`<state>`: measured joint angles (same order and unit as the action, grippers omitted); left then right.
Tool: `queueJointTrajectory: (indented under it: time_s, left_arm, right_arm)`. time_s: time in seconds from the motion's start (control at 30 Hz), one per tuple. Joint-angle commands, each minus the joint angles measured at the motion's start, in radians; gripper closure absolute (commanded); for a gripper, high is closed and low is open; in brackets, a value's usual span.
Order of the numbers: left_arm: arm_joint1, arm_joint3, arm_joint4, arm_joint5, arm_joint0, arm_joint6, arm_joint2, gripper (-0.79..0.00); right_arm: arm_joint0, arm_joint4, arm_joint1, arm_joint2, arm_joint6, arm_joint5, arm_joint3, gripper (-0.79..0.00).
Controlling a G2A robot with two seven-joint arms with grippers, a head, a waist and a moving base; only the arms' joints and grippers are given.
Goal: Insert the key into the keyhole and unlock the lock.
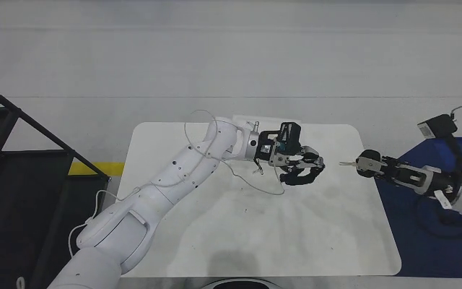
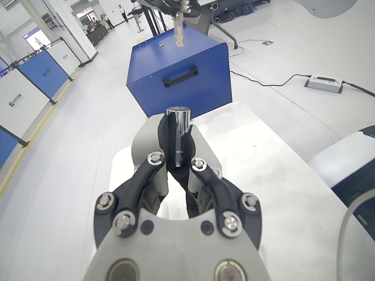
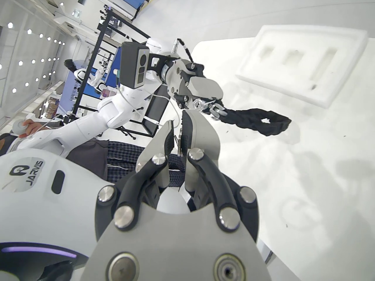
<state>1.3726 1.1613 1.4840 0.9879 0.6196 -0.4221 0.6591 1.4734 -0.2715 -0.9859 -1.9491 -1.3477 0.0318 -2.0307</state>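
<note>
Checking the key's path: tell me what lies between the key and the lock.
Nothing; in the top view only bare table shows beneath the gap between key and lock.

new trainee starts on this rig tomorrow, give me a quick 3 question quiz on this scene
1. True or false: the key is already inside the lock.
2. Which end effector holds the lock? A) left B) right C) neither
3. Fill in: the white foam tray lies on the ___.

Key
1. False: the key, gripped by the right end effector, is apart from the lock.
2. A: the left end effector is shut on the lock.
3. table
</note>
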Motion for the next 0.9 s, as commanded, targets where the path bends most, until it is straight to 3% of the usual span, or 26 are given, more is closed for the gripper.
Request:
queueJointTrajectory:
  time_s: [0.0,0.1,0.87]
  left_arm:
    - [0.0,0.023,0.007,-0.024,0.003,0.006,0.006,0.0]
    - [0.0,0.044,0.053,-0.072,0.005,-0.014,0.003,0.0]
    - [0.0,0.044,0.053,-0.072,0.005,-0.014,0.003,0.0]
  right_arm:
    - [0.009,-0.031,0.002,-0.015,-0.002,-0.01,-0.013,0.0]
    - [0.019,-0.049,0.004,-0.025,0.021,-0.032,-0.023,0.0]
    - [0.033,0.01,0.007,-0.019,0.081,-0.043,-0.049,0.0]
